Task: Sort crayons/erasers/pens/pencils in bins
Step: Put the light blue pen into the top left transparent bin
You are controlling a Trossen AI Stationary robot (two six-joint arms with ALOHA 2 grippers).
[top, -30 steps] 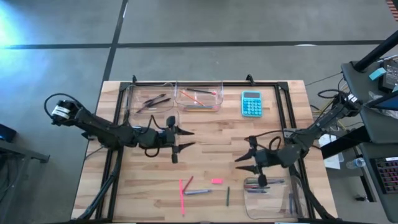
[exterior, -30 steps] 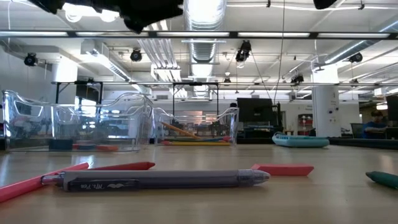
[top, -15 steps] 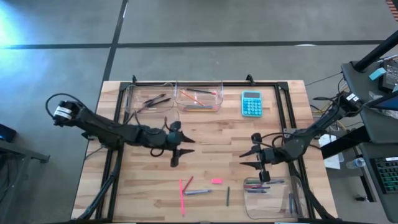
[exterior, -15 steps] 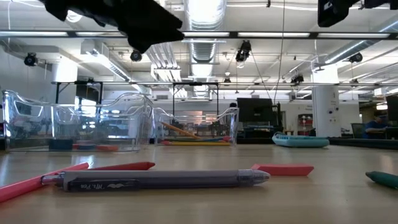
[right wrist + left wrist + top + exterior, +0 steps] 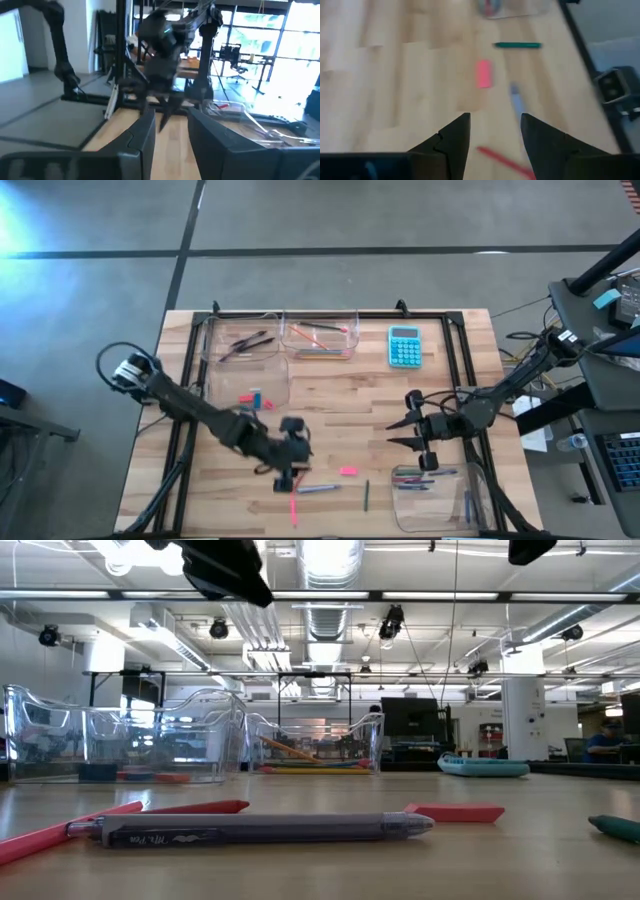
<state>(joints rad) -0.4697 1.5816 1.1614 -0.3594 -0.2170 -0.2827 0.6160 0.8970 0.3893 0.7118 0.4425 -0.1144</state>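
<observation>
My left gripper [image 5: 287, 478] [image 5: 495, 116] hangs open, slanting down over the near middle of the table. Nothing is between its fingers. Just beyond it lie a pink eraser [image 5: 483, 73] [image 5: 347, 471], a grey pen [image 5: 318, 488] [image 5: 250, 830], pink sticks [image 5: 293, 498] and a green stick [image 5: 517, 45]. My right gripper [image 5: 392, 436] [image 5: 172, 112] waits open and about level over the table's right part. Several erasers, pink and blue [image 5: 251, 397], lie in a clear bin [image 5: 275, 370] left of centre.
Two clear bins stand at the far edge, one with dark pens [image 5: 240, 340] and one with coloured sticks [image 5: 320, 338]. A turquoise calculator [image 5: 404, 345] lies to their right. A fourth bin [image 5: 450, 500] with pens sits at the near right corner. A black frame [image 5: 190, 380] rims the table.
My left gripper has swung from beside the erasers' bin toward the near edge. It has tipped from level to slanting down over the loose sticks. Its fingers have stayed apart. The loose things have not moved.
</observation>
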